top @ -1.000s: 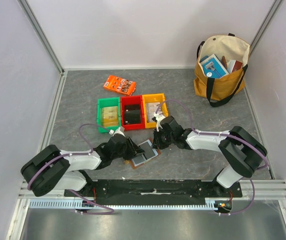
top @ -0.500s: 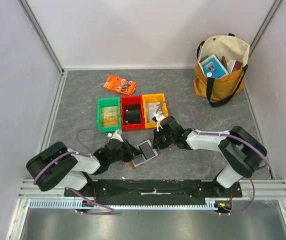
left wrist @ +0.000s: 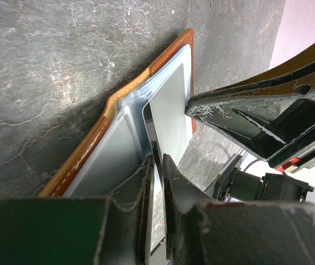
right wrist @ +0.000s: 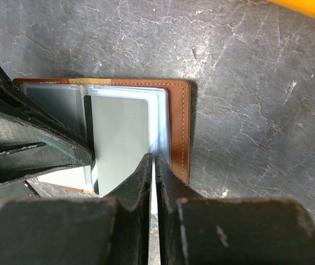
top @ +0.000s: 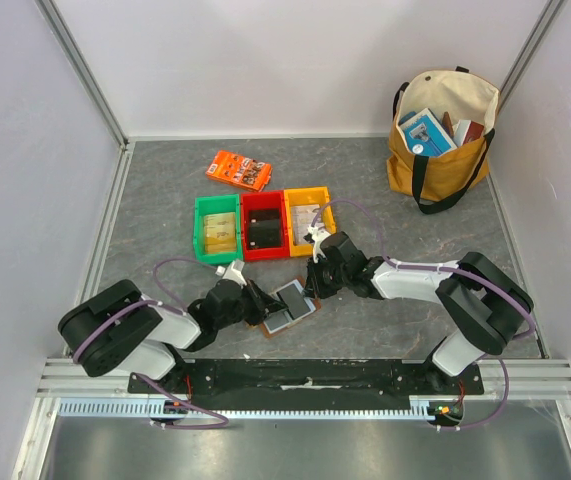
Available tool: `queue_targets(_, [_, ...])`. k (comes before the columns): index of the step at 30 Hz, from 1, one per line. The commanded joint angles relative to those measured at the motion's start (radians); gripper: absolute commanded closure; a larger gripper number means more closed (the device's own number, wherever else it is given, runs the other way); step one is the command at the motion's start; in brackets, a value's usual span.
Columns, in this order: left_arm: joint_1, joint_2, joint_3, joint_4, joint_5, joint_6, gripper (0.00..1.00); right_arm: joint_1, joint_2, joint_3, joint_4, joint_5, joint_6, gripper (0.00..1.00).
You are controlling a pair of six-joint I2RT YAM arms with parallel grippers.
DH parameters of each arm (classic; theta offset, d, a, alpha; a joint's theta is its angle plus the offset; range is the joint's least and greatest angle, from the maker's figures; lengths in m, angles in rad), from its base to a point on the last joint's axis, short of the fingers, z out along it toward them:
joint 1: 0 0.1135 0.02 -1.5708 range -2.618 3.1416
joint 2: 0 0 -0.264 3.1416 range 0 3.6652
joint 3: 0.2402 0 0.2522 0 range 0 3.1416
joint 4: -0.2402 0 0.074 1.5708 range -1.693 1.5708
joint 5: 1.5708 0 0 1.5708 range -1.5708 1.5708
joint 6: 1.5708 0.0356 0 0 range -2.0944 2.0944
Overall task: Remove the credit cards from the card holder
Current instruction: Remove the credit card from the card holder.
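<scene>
Green bin (top: 215, 229): sat leftmost in a row of three coloured bins on the grey table (top: 165, 200), touching the red bin.
Orange printed box (top: 238, 170): lay flat beyond the bins, apart from them.
Left gripper (top: 260, 302): lay low over the table at the card holder's middle. In its wrist view the fingers (left wrist: 143, 190) were drawn almost together with only a thin pale leaf of the holder between them. Whether that leaf held a card could not be told.
Red bin (top: 263, 225): middle of the row, something dark inside.
Card holder (right wrist: 177, 127): lay open on the table between the two grippers, near the bins, brown leather outermost and pale blue sleeves fanned up.
Credit cards (right wrist: 121, 141): still in the sleeves, one grey card face showing between the grippers.
Yellow bin (top: 307, 212): right end of the row, just beyond the right gripper.
Right gripper (top: 312, 289): at the holder's right side, fingers (right wrist: 138, 185) pinched nearly shut on the sleeve edges.
Tote bag (top: 443, 140): stood upright in the far right corner, well apart, with books or boxes inside.
</scene>
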Motion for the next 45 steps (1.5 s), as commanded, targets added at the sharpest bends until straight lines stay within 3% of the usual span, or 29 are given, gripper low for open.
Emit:
queue_targets(1, [0.0, 0.027, -0.005, 0.092, 0.025, 0.028, 0.85, 0.002, 0.031, -0.026, -0.074, -0.011, 0.001, 0.9])
queue_targets(5, [0.0, 0.035, -0.008, 0.104, 0.026, 0.025, 0.87, 0.002, 0.034, -0.029, -0.047, -0.015, 0.004, 0.9])
queue_targets(11, [0.0, 0.021, -0.029, 0.106, 0.025, 0.013, 0.98, -0.006, 0.037, -0.035, -0.045, -0.008, 0.004, 0.9])
queue_targets(27, [0.0, -0.157, -0.059, -0.181, -0.017, -0.028, 0.98, -0.024, 0.07, -0.037, -0.05, -0.021, 0.01, 0.92])
queue_targets(28, [0.0, -0.162, -0.056, -0.192, -0.02, -0.025, 0.98, -0.024, 0.07, -0.035, -0.05, -0.022, 0.008, 0.92])
queue_targets(33, [-0.002, -0.147, -0.039, -0.184, -0.026, -0.018, 0.77, -0.024, 0.077, -0.034, -0.048, -0.041, 0.008, 0.92])
queue_targets(39, [0.0, -0.085, -0.017, -0.151, -0.029, -0.019, 0.71, -0.024, 0.076, -0.037, -0.044, -0.044, 0.011, 0.92])
queue_targets(42, [0.0, -0.048, -0.011, -0.126, -0.021, -0.022, 0.73, -0.024, 0.079, -0.037, -0.042, -0.045, 0.01, 0.92])
queue_targets(45, [0.0, -0.028, -0.014, -0.103, -0.01, -0.031, 0.86, -0.024, 0.077, -0.037, -0.042, -0.045, 0.01, 0.92])
